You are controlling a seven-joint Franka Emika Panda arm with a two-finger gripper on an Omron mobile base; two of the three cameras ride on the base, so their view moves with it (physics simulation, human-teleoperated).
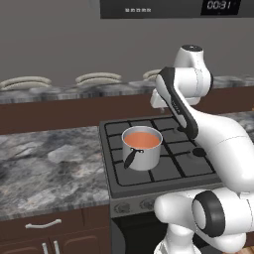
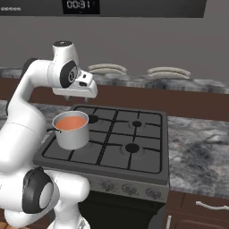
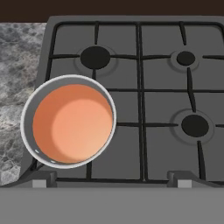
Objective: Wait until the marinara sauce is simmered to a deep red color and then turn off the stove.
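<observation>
The marinara sauce is a pale orange-red disc inside a small steel saucepan. The pan stands on the front-left burner of the dark grey stove, its black handle pointing toward the front. Small round knobs line the stove's front. My gripper hangs open high over the stove's middle, looking straight down, with nothing between its fingertips. The hand floats above and behind the pan, not touching it.
Grey marbled countertop flanks the stove on both sides. Plates sit on the raised back counter. A display overhead reads 00:31. Brown drawers with handles run below the counter.
</observation>
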